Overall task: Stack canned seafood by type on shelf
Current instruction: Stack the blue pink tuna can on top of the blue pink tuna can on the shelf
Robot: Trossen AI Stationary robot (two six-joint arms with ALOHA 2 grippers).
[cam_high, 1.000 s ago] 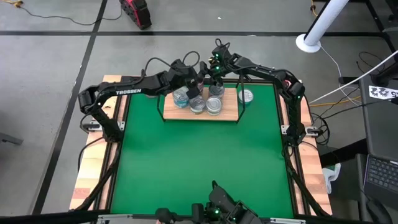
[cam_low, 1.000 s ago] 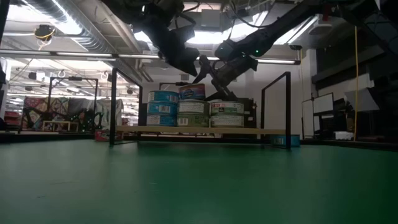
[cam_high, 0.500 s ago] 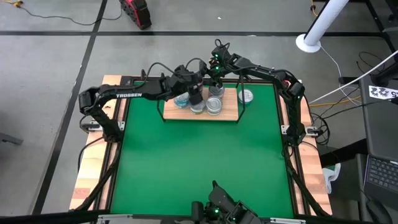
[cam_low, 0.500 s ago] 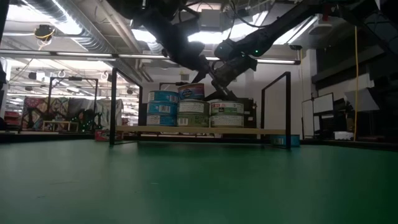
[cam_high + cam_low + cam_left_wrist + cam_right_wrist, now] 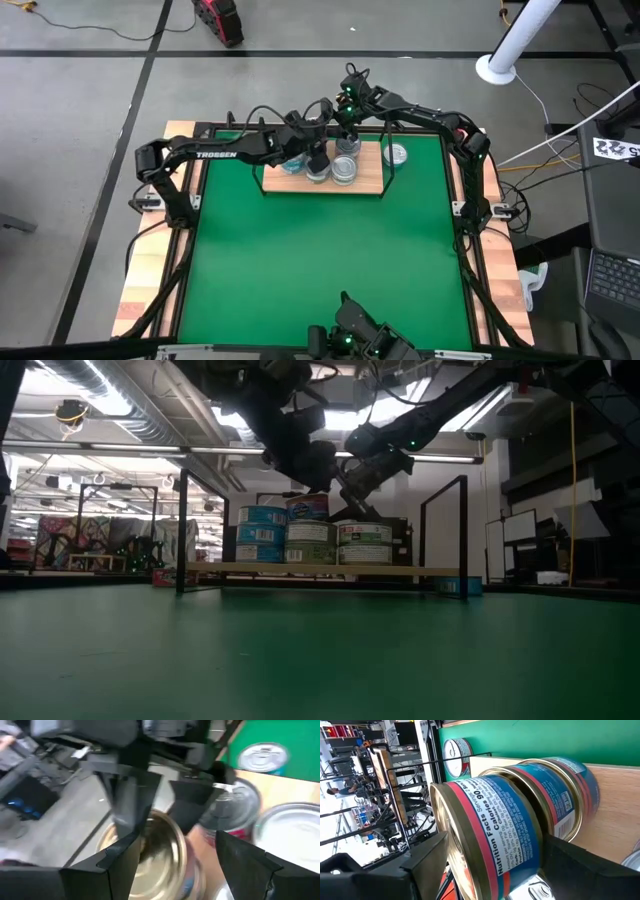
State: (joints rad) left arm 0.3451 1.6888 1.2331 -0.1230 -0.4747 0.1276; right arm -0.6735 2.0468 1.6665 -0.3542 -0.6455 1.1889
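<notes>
Both arms crowd the shelf (image 5: 372, 181), hiding several cans (image 5: 310, 532). The right gripper (image 5: 485, 865) is part open around a blue-labelled can (image 5: 490, 840). The left gripper (image 5: 172, 850) gapes over a gold lid (image 5: 162, 845).

High view: both arms cover the back tins on the shelf (image 5: 370, 182); their count cannot be told. Left wrist view: tins (image 5: 167, 850) are blurred, labels unreadable. Right wrist view: the near tin (image 5: 495, 845) is cut off at the edge.

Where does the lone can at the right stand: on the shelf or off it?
Off it. The can stands on the green mat, just outside the shelf's right end, lid up.
</notes>
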